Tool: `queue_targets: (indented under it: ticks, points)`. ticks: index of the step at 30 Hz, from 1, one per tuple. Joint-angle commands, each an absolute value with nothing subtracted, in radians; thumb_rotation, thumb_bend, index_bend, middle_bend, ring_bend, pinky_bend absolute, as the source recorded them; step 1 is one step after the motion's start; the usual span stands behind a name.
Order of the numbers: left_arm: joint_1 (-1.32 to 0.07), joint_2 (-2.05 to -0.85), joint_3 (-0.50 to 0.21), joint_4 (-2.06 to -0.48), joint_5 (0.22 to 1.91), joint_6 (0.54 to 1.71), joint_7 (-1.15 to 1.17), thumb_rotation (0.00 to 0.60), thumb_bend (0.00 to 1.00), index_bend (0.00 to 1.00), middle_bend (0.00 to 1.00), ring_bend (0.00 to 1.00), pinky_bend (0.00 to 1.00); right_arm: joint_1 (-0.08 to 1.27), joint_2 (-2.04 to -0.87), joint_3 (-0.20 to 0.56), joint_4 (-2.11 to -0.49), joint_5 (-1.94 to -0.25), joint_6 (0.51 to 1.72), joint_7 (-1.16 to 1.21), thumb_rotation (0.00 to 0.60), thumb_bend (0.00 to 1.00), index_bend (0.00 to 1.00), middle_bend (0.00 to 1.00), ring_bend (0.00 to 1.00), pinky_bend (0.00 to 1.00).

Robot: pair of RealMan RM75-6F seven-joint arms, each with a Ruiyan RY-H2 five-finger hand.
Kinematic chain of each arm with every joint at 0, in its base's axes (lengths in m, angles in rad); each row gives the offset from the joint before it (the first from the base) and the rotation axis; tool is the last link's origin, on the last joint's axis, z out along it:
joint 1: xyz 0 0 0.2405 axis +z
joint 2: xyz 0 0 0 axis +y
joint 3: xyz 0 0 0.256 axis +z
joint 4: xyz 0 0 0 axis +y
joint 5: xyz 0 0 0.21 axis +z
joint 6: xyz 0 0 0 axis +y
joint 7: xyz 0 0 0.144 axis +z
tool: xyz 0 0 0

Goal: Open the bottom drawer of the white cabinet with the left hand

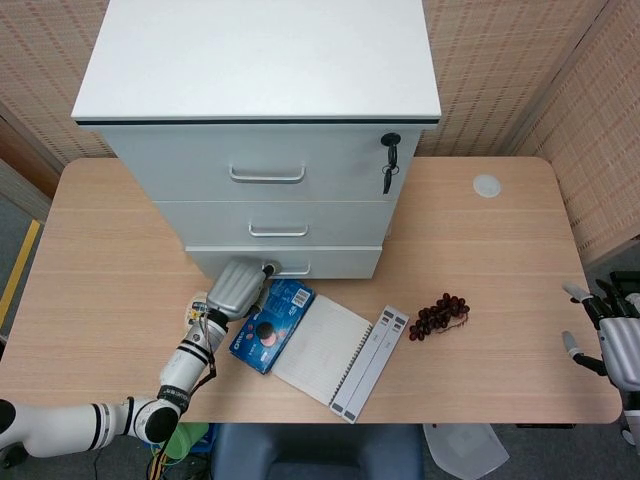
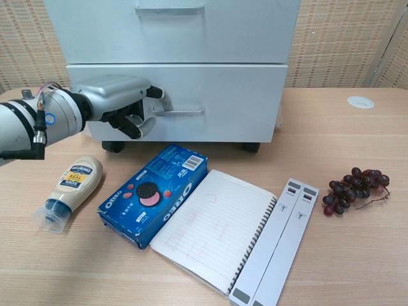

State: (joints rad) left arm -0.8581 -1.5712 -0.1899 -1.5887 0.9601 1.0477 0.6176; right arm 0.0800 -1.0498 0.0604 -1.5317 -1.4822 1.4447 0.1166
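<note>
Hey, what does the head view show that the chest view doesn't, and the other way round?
Only the head view shows the cabinet top, the key in its lock and the right hand. Only the chest view shows the whole mayonnaise bottle and the cabinet's wheels. Both show the left hand at the bottom drawer's handle, the Oreo box, the notebook and the grapes.

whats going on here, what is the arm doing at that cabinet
The robot's left hand holds the handle of the bottom drawer of the white cabinet. The drawer front stands slightly proud of the drawers above, so it is barely open. The right hand hangs open off the table's right edge, holding nothing. On the table in front lie a mayonnaise bottle, an Oreo box, a notebook and grapes.
</note>
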Motion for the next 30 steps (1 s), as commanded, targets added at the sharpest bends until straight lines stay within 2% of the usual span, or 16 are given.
queue_targets:
  ticks: [1,30]
  points:
    - [-0.851,-1.566,-0.179,-1.605,0.971,1.062,0.623,0.600,0.58,0.27,0.97,1.00,1.00,0.081,-1.051,0.060,-1.532,-1.483,1.443,0.117,0.600,0.35,0.18,0.30,0.18,0.22]
    - [-0.791,-1.512,-0.094,-1.786,1.030,1.140,0.695,0.600,0.58,0.27,0.97,1.00,1.00,0.080,-1.061,0.058,-1.526,-1.493,1.447,0.118,0.600,0.35,0.18,0.30,0.18,0.22]
